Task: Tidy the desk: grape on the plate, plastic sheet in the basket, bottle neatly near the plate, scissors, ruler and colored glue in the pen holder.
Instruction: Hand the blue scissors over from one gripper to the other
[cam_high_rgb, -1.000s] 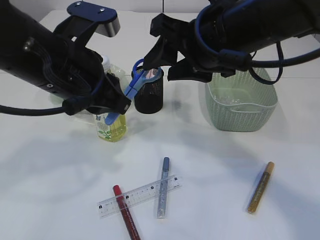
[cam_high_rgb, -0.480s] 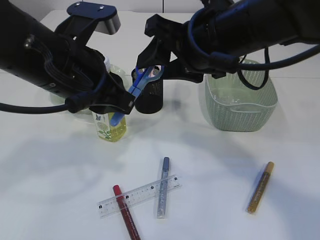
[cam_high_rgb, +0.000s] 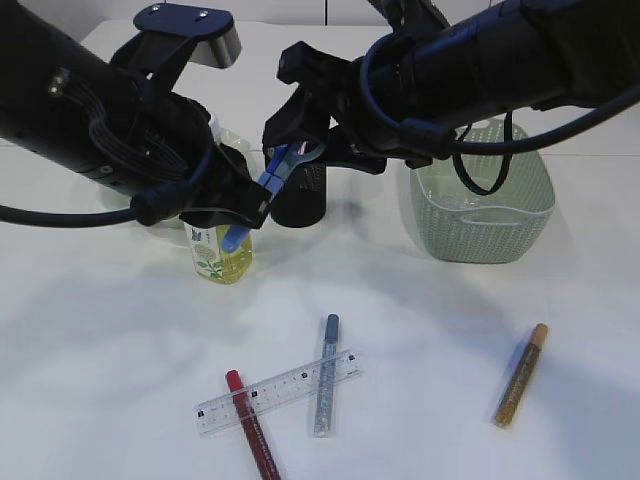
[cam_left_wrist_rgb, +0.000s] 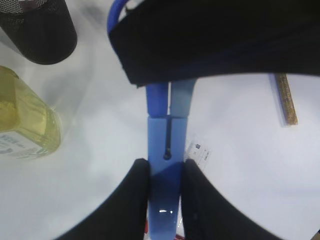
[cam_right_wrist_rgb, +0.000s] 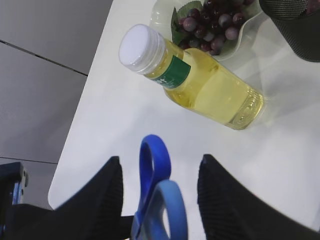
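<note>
Nearest, on the white tabletop (cam_high_rgb: 100, 380), a clear plastic ruler (cam_high_rgb: 278, 391) lies across a red glue pen (cam_high_rgb: 252, 424) and a blue-grey glue pen (cam_high_rgb: 326, 374), with a gold glitter glue pen (cam_high_rgb: 521, 374) well apart to the right. Farther back, a bottle of yellow liquid with a white cap (cam_high_rgb: 222, 253) stands upright, and the left gripper (cam_high_rgb: 248, 207) pinches the blade end of the blue-handled scissors (cam_high_rgb: 268, 182) between its two black fingers (cam_left_wrist_rgb: 137, 200), holding them tilted in the air. The right gripper (cam_high_rgb: 290, 130) has its jaws spread on either side of the blue finger loops (cam_right_wrist_rgb: 156, 195), not touching them. Just behind the scissors stands the black mesh pen holder (cam_high_rgb: 298, 195), and right of it the pale green woven basket (cam_high_rgb: 482, 205). Farthest back, the right wrist view shows dark grapes (cam_right_wrist_rgb: 210, 25) on a white plate (cam_right_wrist_rgb: 235, 45) just beside the bottle.
</note>
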